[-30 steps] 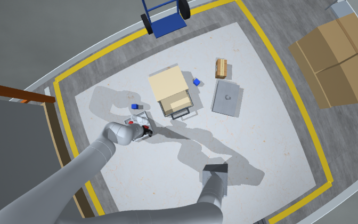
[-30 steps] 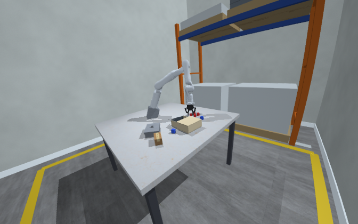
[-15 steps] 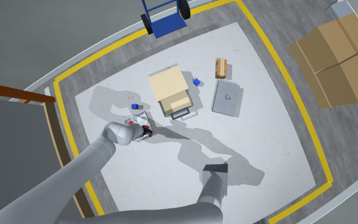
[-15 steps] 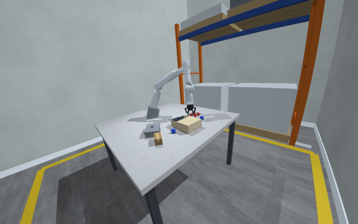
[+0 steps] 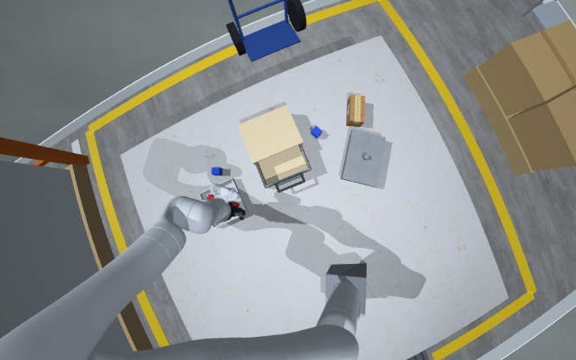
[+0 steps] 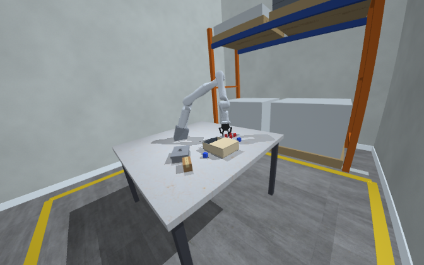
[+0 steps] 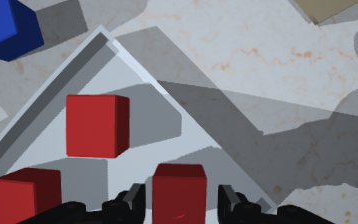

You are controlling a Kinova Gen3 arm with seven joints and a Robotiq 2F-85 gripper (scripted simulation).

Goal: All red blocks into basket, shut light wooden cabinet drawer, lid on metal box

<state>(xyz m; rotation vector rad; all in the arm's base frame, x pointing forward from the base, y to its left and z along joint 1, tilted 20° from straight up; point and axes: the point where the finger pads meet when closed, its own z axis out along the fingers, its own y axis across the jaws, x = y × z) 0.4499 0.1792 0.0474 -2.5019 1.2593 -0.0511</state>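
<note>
My gripper (image 5: 237, 212) (image 6: 225, 133) (image 7: 181, 200) is open low in the basket (image 7: 46, 100), with a gap on each side of a red block (image 7: 179, 197) standing between its fingers. Two more red blocks, one nearer the basket's corner (image 7: 91, 126) and one at the lower left (image 7: 15, 200), lie inside the basket. The light wooden cabinet (image 5: 270, 134) (image 6: 221, 147) has its drawer (image 5: 270, 174) pulled out; no block shows in the visible part. The metal box's lid (image 5: 357, 170) (image 6: 182, 151) lies on the box. The arm partly hides the basket in the top view.
One blue block (image 5: 216, 171) (image 6: 238, 139) (image 7: 26, 32) lies just outside the basket. Another blue block (image 5: 316, 131) (image 6: 205, 154) lies between the cabinet and metal box. A small cardboard box (image 5: 356, 110) (image 6: 187, 164) stands beside the metal box.
</note>
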